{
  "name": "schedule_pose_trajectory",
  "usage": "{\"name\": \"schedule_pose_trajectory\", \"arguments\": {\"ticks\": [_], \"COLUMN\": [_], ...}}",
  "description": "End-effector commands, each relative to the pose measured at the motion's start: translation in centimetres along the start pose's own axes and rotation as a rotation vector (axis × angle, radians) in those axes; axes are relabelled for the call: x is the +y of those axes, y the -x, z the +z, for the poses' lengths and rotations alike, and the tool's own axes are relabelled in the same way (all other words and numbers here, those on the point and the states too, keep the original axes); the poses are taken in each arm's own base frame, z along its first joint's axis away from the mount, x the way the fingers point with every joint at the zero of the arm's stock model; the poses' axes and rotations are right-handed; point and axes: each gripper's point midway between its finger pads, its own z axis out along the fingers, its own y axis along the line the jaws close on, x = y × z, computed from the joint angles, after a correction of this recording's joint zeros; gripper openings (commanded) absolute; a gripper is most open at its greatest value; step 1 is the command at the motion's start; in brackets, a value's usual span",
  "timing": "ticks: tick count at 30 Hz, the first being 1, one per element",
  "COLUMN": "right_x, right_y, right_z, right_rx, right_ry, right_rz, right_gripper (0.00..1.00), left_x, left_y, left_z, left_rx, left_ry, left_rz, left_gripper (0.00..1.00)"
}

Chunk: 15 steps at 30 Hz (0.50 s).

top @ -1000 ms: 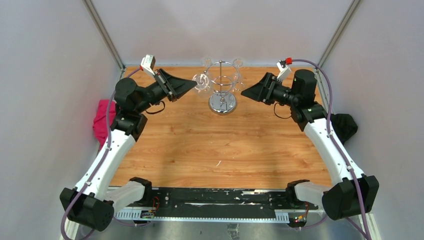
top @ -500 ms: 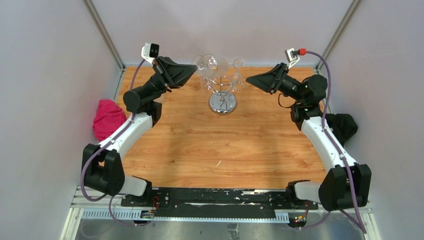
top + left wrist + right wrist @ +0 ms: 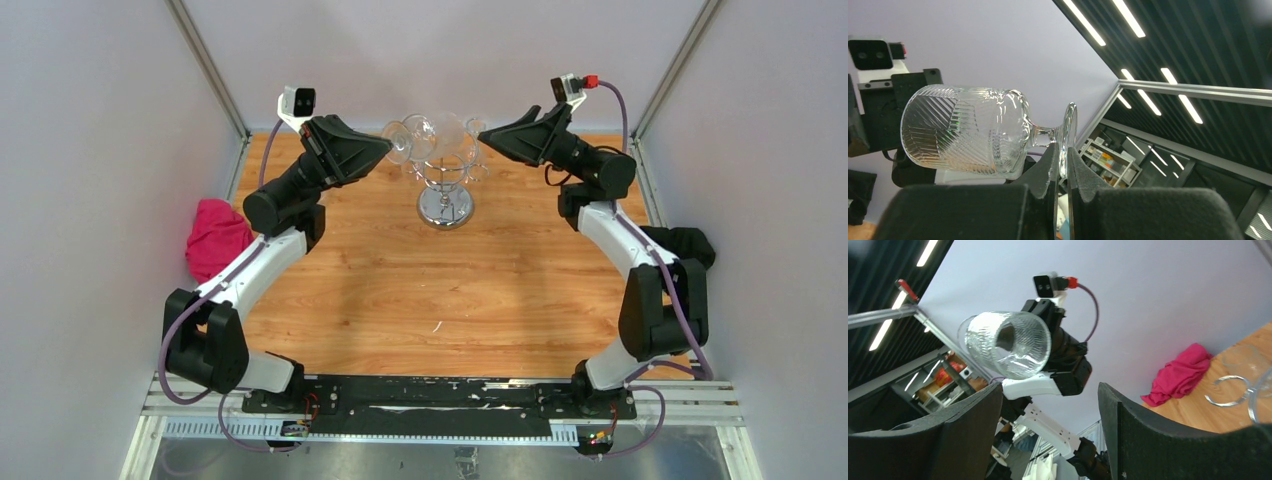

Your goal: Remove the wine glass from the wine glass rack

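Wine glass point(image 3: 968, 130), foot rim in left tool point(image 3: 1062, 150), clear of rack point(image 3: 446, 208)

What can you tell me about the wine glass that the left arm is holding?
The wine glass is clear, with slanted lines cut into its squat bowl, a short stem and a round foot. It lies on its side in the air, mouth toward the right pincer. The left pincer is shut on the edge of its foot; nothing else seems to touch it. It is beside the top of the wine glass rack.
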Motion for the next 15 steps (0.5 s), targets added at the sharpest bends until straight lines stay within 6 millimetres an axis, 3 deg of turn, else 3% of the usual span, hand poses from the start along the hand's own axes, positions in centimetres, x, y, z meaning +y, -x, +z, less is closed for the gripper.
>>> {"name": "schedule_pose_trajectory", "arguments": {"ticks": [1,4,15], "right_x": [6.9,7.7,7.5], "right_y": [-1.8,-2.0,-4.0], "right_z": [2.0,2.8,5.5], "right_rx": [0.082,0.091,0.141], "right_ry": [0.207,0.238,0.307], "right_rz": [-0.166,-0.168,-0.108], "right_gripper": [0.75,0.75,0.73], "left_x": [-2.4,-2.2,-1.5], "left_y": [-0.2,-0.3,-0.4], "left_z": [0.6,0.6,0.3], "left_rx": [0.004,0.004,0.000], "left_ry": [-0.091,-0.087,-0.071], "left_rz": [0.066,0.061,0.046], "left_gripper": [0.00,0.00,0.00]}}
